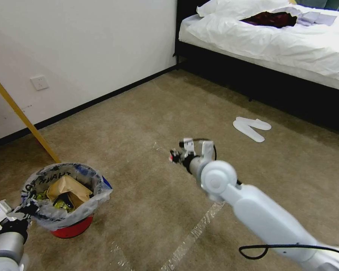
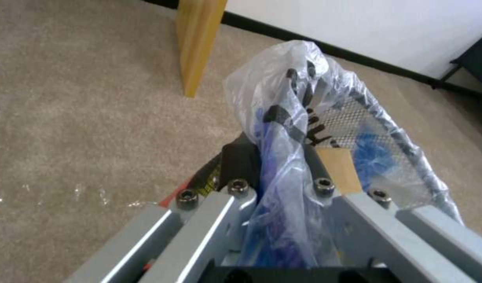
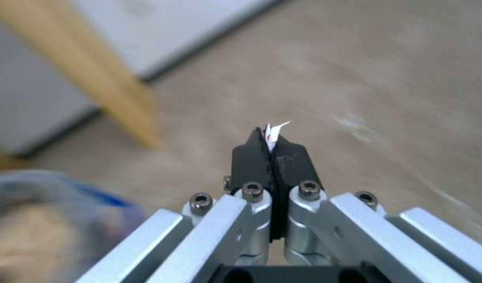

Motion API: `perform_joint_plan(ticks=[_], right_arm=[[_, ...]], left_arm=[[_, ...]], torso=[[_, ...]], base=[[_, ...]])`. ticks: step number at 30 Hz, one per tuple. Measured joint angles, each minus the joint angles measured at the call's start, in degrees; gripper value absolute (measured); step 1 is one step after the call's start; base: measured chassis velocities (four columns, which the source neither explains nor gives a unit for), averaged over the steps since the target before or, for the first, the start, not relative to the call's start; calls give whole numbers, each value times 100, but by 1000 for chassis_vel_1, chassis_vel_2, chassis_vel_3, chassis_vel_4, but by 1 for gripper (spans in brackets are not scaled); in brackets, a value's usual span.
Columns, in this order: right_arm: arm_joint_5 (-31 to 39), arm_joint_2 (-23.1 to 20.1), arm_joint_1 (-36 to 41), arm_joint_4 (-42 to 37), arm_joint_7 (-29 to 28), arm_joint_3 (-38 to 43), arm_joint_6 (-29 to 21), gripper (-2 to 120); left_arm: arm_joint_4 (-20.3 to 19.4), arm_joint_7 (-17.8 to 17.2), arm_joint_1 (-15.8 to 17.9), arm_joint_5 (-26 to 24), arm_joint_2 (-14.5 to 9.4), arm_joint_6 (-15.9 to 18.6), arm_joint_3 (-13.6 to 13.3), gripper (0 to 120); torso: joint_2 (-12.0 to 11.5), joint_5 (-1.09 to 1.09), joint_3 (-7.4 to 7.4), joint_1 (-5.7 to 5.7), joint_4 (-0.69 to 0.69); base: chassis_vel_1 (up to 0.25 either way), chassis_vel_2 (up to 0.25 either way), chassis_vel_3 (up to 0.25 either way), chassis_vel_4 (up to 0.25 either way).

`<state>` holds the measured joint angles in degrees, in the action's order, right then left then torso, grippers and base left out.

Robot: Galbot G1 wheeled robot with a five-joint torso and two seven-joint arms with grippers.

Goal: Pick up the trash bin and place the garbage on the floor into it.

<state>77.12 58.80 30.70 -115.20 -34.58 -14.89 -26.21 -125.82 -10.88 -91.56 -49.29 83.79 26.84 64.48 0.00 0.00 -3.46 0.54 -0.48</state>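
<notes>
The trash bin (image 1: 72, 229), a small red bucket lined with a printed clear bag, is at the lower left in the head view. A brown paper bag (image 1: 68, 190) and green-yellow scraps lie inside it. My left gripper (image 1: 25, 211) is shut on the bin's near rim, with the bag (image 2: 303, 102) bunched between its fingers (image 2: 241, 161). Whether the bin rests on the floor (image 1: 147, 113) I cannot tell. My right gripper (image 1: 174, 156) hangs over the carpet to the bin's right. It is shut on a small white scrap of garbage (image 3: 273, 131) with a red mark.
A yellow wooden pole (image 1: 22, 116) leans against the wall behind the bin. A pair of white slippers (image 1: 252, 128) lies before the black-framed bed (image 1: 275, 45) at the far right. Shiny tape lines (image 1: 199, 226) cross the carpet near my right arm.
</notes>
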Motion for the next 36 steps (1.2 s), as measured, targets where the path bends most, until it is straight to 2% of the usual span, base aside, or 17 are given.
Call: perform_joint_plan(ticks=[1,3,6,9,10,12,17,25,36], right_arm=[[0,0,0,0,0,0,0,0],[434,44,-376,-400,261,-287,270,0],[668,85,-525,-517,325,-437,306,0],[1067,291,-962,-651,501,-1043,357,0],[1067,291,-962,-651,501,-1043,357,0],[1219,552,-1319,-631,505,-1590,346,0],[1411,755,-1706,-513,346,-2169,192,0],[1452,1068,-2177,-4,297,-2995,46,0],[1240,1455,-2318,524,392,-3464,-34,0]], left_arm=[[0,0,0,0,0,0,0,4],[18,-8,29,-9,-16,12,-28,4],[24,-9,38,-9,-22,18,-33,4],[31,-9,48,-10,-44,31,-52,4],[31,-9,48,-10,-44,31,-52,4],[18,-10,43,-11,-55,31,-53,4],[-23,-10,40,-24,-56,33,-51,4],[-77,-5,43,-31,-43,36,-64,4],[-131,3,-14,-30,-44,39,-56,4]], torso=[[0,0,0,0,0],[0,-1,0,0,1],[0,-1,0,0,1],[0,-1,0,0,1],[0,-1,0,0,1],[0,-1,0,0,2],[0,-1,0,0,1],[0,-1,0,0,1],[0,-1,0,0,1]], base=[[0,0,0,0],[0,0,0,0],[0,0,0,0],[0,0,0,0],[0,0,0,0],[0,0,0,0],[0,0,0,0],[0,0,0,0],[0,0,0,0]])
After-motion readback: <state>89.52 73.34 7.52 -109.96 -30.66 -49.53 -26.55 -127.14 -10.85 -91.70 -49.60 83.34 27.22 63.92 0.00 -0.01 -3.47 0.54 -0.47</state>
